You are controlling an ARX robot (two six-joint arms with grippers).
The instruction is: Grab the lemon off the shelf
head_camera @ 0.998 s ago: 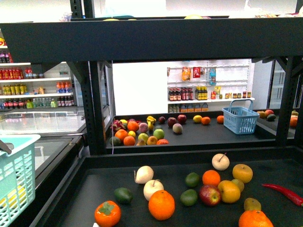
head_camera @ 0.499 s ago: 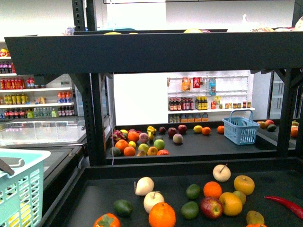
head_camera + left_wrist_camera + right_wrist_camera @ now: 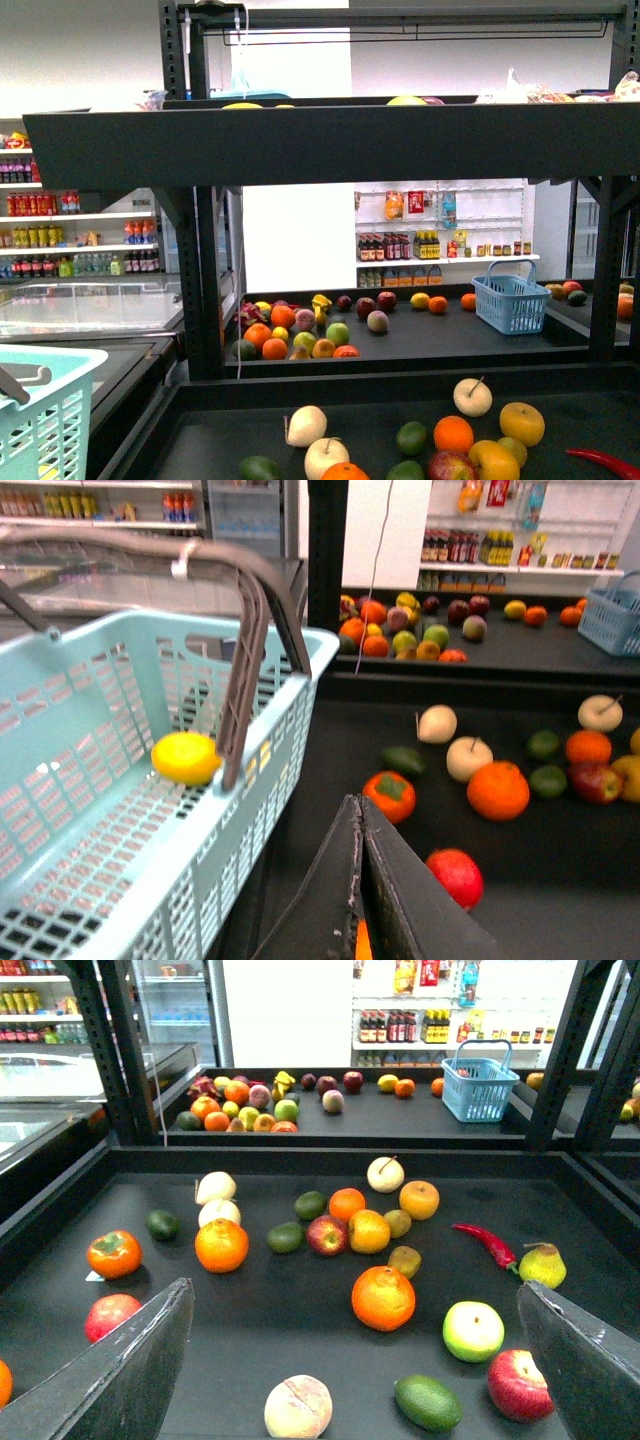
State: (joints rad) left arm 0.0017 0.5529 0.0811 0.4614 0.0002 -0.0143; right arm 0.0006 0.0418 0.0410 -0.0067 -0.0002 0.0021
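Note:
The lemon (image 3: 186, 757), bright yellow and smooth, lies on the floor of a light blue basket (image 3: 120, 810) under its grey-brown handle (image 3: 250, 630). My left gripper (image 3: 359, 805) is shut with nothing between its fingers, beside the basket's wall and above the shelf's black tray (image 3: 560, 880). My right gripper (image 3: 355, 1288) stands wide open over the same tray (image 3: 250, 1330), its fingers (image 3: 130, 1370) either side of an orange (image 3: 383, 1297). The front view shows the shelf (image 3: 300, 140) and the basket (image 3: 40, 410) at lower left, but neither gripper.
Loose fruit covers the tray: oranges (image 3: 221, 1245), red apples (image 3: 520, 1384), a green apple (image 3: 473, 1330), a peach (image 3: 298, 1406), an avocado (image 3: 428, 1402), a pear (image 3: 542, 1265) and a red chilli (image 3: 485, 1244). A second blue basket (image 3: 510, 300) stands on the far tray.
The front view has risen: the shelf's upper tier and the fruit sit lower in the picture, and more of the frame above shows. The basket at lower left has dropped too.

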